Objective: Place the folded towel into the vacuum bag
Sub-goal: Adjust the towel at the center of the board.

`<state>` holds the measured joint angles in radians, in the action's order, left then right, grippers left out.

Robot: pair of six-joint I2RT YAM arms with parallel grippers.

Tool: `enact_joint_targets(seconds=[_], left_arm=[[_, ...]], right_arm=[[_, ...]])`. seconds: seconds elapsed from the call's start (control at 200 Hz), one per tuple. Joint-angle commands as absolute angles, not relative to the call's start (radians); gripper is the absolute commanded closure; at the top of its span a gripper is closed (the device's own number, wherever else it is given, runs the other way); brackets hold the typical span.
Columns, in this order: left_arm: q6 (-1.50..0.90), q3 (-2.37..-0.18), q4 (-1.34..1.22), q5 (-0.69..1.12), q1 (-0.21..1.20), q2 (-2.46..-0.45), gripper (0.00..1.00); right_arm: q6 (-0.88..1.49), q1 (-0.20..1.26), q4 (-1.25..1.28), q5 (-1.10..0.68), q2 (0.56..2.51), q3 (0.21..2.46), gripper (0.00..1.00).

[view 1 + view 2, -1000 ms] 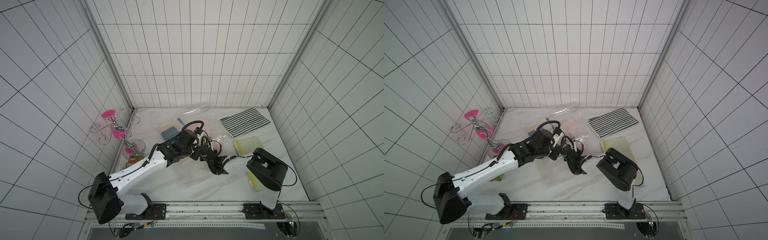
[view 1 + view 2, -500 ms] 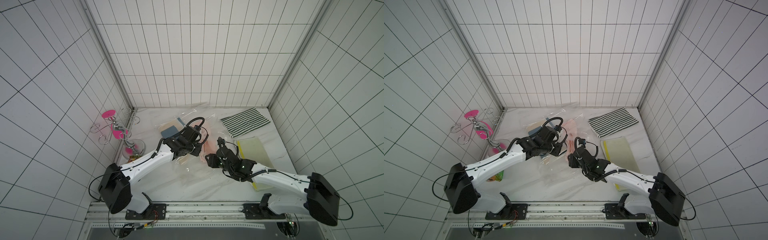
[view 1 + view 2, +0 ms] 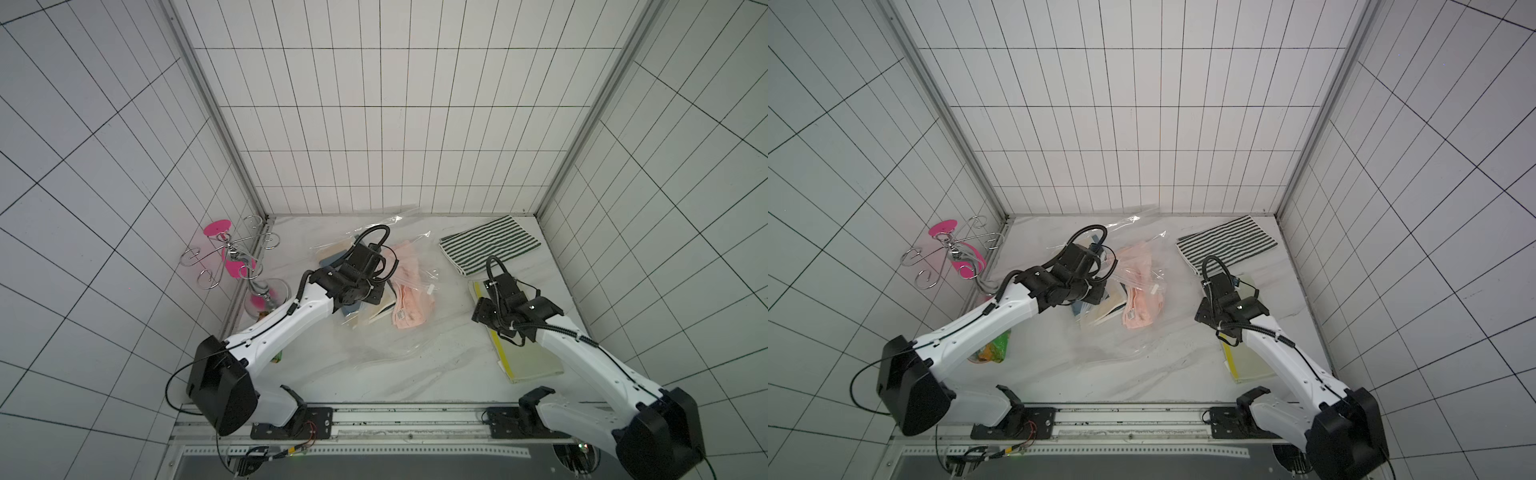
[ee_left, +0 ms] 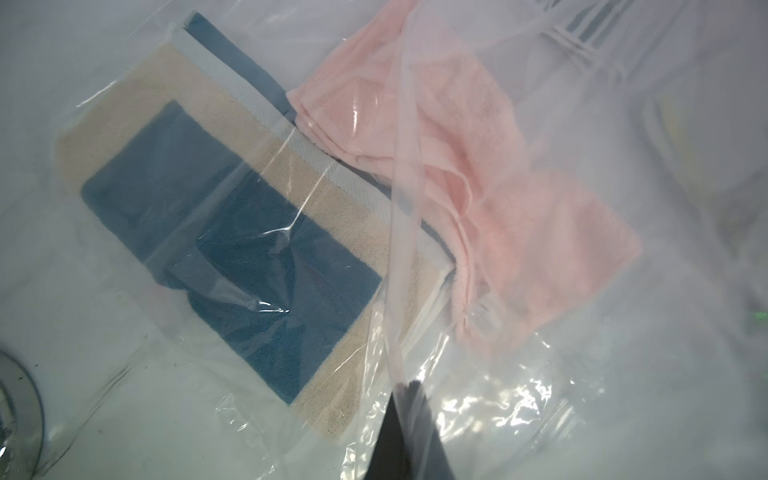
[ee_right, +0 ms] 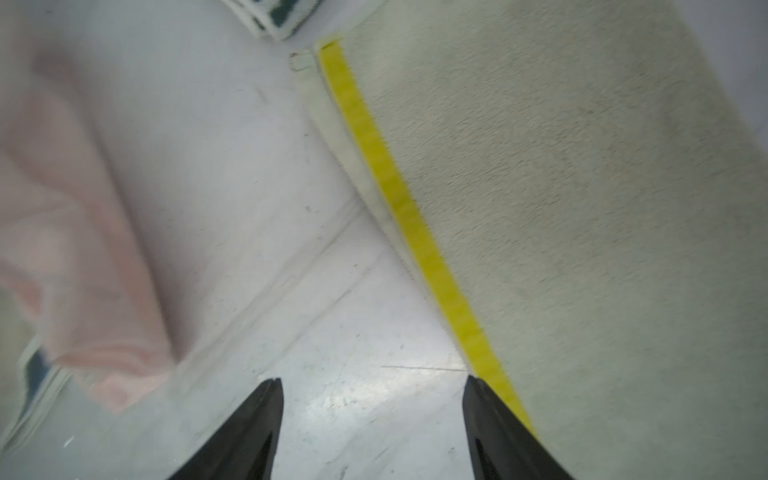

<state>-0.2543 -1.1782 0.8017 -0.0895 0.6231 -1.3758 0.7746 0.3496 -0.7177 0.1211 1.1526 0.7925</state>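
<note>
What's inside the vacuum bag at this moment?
Through the clear vacuum bag: folded blue and cream towels and a crumpled pink towel overlapping their edge. Anything beneath them is covered, and the left arm hides part of the bag in both top views.

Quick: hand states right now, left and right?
Left hand: closed, pinching the vacuum bag film.
Right hand: open, empty, beside the pale towel.

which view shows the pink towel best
Left wrist view: the pink towel is close, folds clear through the vacuum bag. Both top views show it small; the right wrist view catches only a blurred part.
</note>
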Motion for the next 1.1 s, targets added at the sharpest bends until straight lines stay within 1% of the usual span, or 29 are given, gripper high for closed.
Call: enact_joint_targets(seconds=[0.0, 0.045, 0.095, 0.175, 0.265, 0.305, 0.355, 0.395, 0.435, 0.495, 0.565, 0.64, 0.715, 0.81, 0.92, 1.014, 1.099], left_arm=[[-0.232, -1.198, 0.826, -0.115, 0.611, -1.328, 0.94], [-0.23, -1.196, 0.817, -0.057, 0.611, -1.32, 0.91], [-0.238, -1.202, 0.817, 0.016, 0.611, -1.315, 0.86], [-0.271, -1.21, 0.832, 0.116, 0.612, -1.304, 0.72], [-0.299, -1.202, 0.826, 0.165, 0.612, -1.274, 0.61], [-0.308, -1.2, 0.823, 0.175, 0.613, -1.258, 0.58], [-0.318, -1.202, 0.819, 0.189, 0.613, -1.242, 0.56], [-0.328, -1.205, 0.818, 0.199, 0.613, -1.229, 0.55], [-0.341, -1.209, 0.816, 0.211, 0.614, -1.218, 0.53], [-0.356, -1.219, 0.812, 0.21, 0.632, -1.204, 0.52], [-0.371, -1.232, 0.792, 0.168, 0.693, -1.195, 0.5], [-0.395, -1.25, 0.761, 0.142, 0.781, -1.211, 0.49], [-0.423, -1.27, 0.726, 0.123, 0.864, -1.249, 0.49], [-0.463, -1.284, 0.659, 0.102, 0.968, -1.308, 0.49], [-0.51, -1.314, 0.571, 0.104, 1.072, -1.384, 0.49], [-0.536, -1.363, 0.508, 0.127, 1.131, -1.477, 0.49], [-0.558, -1.399, 0.46, 0.165, 1.152, -1.585, 0.49]], right_arm=[[0.639, 0.238, -0.745, 0.066, 1.258, 0.842, 0.28], [0.618, 0.226, -0.738, 0.065, 1.314, 0.857, 0.29], [0.603, 0.226, -0.738, 0.062, 1.363, 0.864, 0.3], [0.596, 0.227, -0.68, 0.016, 1.403, 0.841, 0.32], [0.594, 0.227, -0.648, 0.001, 1.438, 0.822, 0.35], [0.593, 0.227, -0.638, -0.006, 1.459, 0.824, 0.39], [0.593, 0.226, -0.614, -0.044, 1.481, 0.829, 0.44], [0.608, 0.231, -0.587, -0.107, 1.491, 0.833, 0.48], [0.627, 0.259, -0.557, -0.161, 1.496, 0.84, 0.49], [0.657, 0.336, -0.568, -0.166, 1.511, 0.88, 0.48], [0.689, 0.393, -0.576, -0.174, 1.521, 0.911, 0.47], [0.7, 0.405, -0.571, -0.193, 1.506, 0.914, 0.46], [0.682, 0.387, -0.61, -0.199, 1.465, 0.927, 0.43], [0.657, 0.308, -0.673, -0.189, 1.36, 0.916, 0.38], [0.605, 0.143, -0.772, -0.14, 1.261, 0.897, 0.34], [0.574, -0.012, -0.806, -0.118, 1.237, 0.872, 0.32], [0.557, -0.137, -0.801, -0.088, 1.247, 0.851, 0.31]])
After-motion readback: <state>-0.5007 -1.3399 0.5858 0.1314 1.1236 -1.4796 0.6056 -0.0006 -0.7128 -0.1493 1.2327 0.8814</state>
